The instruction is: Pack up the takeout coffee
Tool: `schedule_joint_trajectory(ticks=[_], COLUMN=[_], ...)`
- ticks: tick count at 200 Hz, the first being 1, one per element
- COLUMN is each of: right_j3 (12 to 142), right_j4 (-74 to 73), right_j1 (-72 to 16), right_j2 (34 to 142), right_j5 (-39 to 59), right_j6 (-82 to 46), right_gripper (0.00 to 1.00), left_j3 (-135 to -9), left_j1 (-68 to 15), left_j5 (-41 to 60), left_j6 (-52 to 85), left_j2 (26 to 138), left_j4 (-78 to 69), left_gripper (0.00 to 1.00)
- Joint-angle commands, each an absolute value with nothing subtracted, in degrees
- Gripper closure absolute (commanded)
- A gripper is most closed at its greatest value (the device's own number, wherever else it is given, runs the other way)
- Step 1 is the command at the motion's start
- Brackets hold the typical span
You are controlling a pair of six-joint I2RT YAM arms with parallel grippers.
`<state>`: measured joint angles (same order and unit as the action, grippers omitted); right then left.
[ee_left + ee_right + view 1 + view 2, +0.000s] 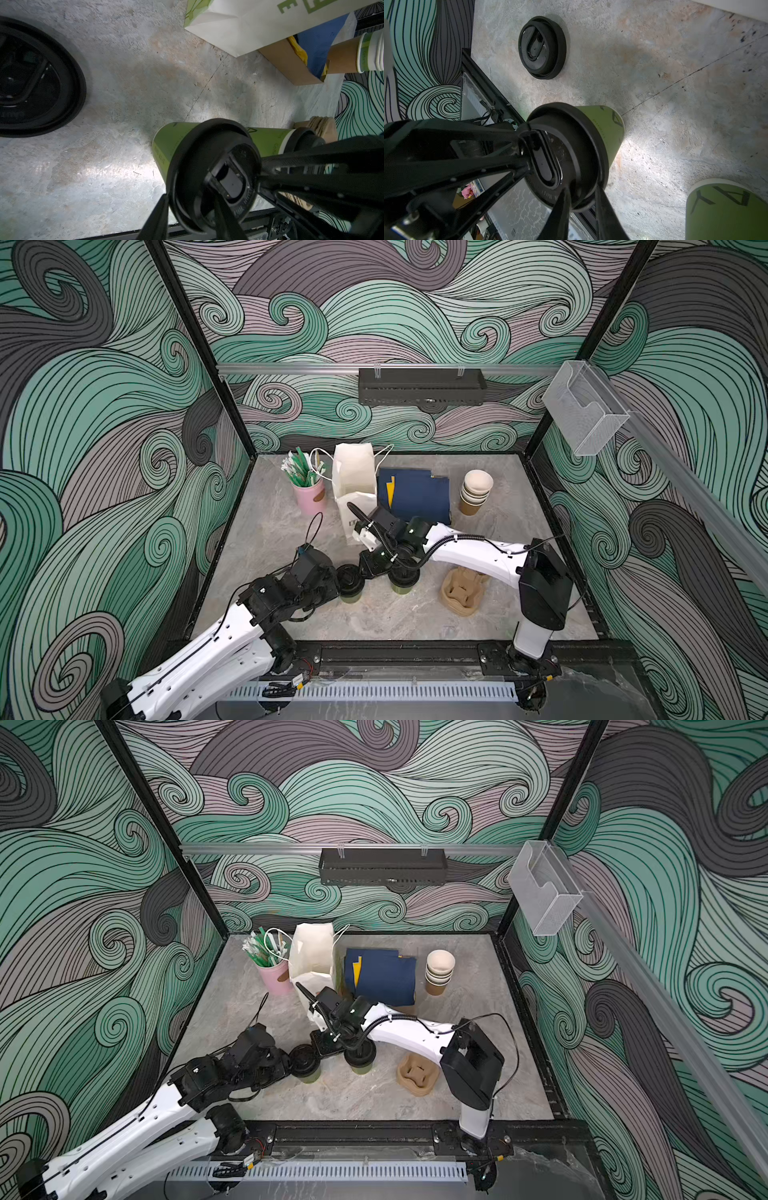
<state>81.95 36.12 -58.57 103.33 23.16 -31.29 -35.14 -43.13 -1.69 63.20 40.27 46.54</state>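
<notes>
Two takeout coffee cups with olive-green sides and black sip lids stand side by side near the table's front, the left cup (pixel 350 585) and the right cup (pixel 404 581). My left gripper (pixel 191 199) reaches the left cup (pixel 166 145) from the left. One of its fingers lies outside the lid's rim and the other across the lid's top, partly open around the rim. My right gripper (pixel 582 187) reaches across the middle and pinches the same lid (pixel 571 149) at its rim. The right cup (pixel 726 209) stands free, its lid partly hidden under my right wrist in both top views.
A loose black lid (pixel 542 47) lies flat on the table near the left cup. At the back stand a pink holder of straws (pixel 309 493), a white paper bag (pixel 353 483), a navy box (pixel 417 495) and stacked lidless cups (pixel 476 493). A cardboard cup carrier (pixel 462 592) lies front right.
</notes>
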Motion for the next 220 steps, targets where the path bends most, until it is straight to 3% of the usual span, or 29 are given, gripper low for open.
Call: schedule_joint_trajectory(ticks=[1, 93, 220], right_j3=[84.3, 83.4, 79.0], right_j4=[38.7, 38.9, 39.6], right_j1=[-59.1, -59.4, -60.9], right_j2=[104.0, 100.0, 100.3], right_j5=[23.6, 22.2, 20.3], right_j6=[-30.2, -30.0, -29.1], right_gripper=[0.73, 0.6, 0.6], left_j3=[-36.2, -40.1, -40.9], left_j1=[-42.9, -42.8, -40.5], left_j5=[-2.3, -3.6, -4.4], left_j6=[62.0, 61.0, 59.1], left_j2=[40.9, 41.2, 46.2], left_j4=[49.7, 49.9, 46.6], left_gripper=[0.59, 0.51, 0.33])
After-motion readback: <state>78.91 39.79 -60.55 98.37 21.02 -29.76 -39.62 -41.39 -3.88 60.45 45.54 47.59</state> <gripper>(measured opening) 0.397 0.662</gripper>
